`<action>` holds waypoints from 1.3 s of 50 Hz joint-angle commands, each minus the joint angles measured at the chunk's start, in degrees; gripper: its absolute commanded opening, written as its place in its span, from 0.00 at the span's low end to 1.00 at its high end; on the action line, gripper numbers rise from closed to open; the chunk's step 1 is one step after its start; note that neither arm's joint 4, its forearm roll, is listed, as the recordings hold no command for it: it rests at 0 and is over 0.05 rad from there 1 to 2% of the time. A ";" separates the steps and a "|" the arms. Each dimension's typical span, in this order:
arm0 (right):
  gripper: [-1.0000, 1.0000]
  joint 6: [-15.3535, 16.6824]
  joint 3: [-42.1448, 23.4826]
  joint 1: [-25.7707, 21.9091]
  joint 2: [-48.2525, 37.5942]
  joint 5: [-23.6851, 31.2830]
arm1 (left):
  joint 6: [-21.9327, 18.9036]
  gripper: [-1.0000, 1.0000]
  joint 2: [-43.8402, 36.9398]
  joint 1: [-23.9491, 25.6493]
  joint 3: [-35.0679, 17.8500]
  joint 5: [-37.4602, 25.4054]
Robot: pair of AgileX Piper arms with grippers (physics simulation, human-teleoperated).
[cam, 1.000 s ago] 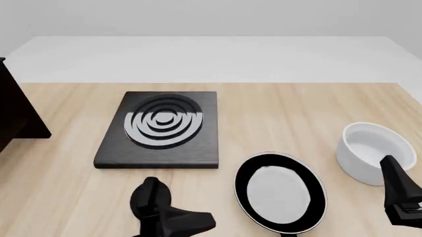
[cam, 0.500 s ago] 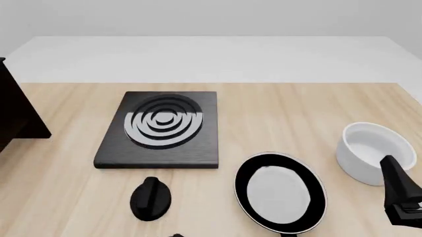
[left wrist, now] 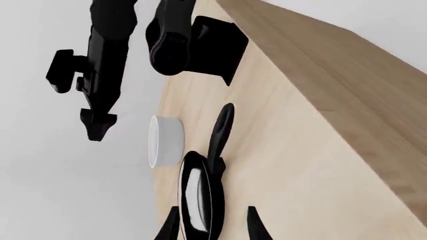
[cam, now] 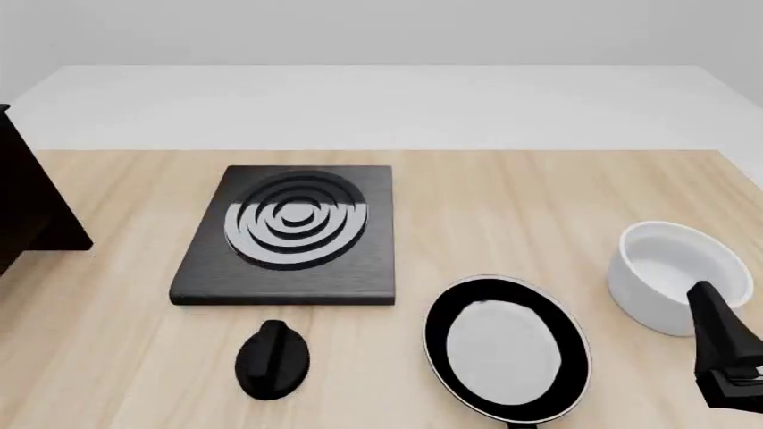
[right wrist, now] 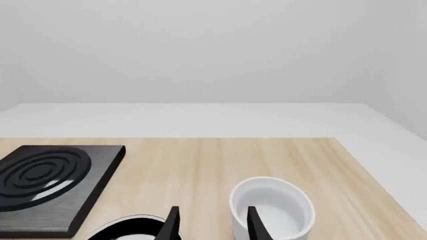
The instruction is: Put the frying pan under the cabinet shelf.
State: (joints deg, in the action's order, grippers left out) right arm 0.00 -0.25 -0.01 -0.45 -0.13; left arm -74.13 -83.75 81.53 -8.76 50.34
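The round black frying pan with its pale grey inside sits low, right of centre in the front view, just left of the deep white bowl. The near-black wooden cabinet piece is way over at the left edge. Both the left gripper and the right gripper have fingers spread, holding nothing.

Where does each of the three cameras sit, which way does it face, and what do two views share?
Front view: above the arms' side, looking down at the table; only the right gripper shows.
Left wrist view: behind the left gripper, rolled sideways, facing the frying pan; the right arm crosses it.
Right wrist view: behind the right gripper's fingers, facing forward over the table.
All share the white bowl and frying pan.
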 commanded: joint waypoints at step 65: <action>1.00 -0.02 0.09 -0.21 -0.36 -0.43 | -6.01 1.00 -23.36 0.36 -10.28 14.20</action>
State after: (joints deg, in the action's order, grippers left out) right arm -0.02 -0.16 -0.22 -0.81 -0.56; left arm -79.78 -106.19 82.58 -16.16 65.81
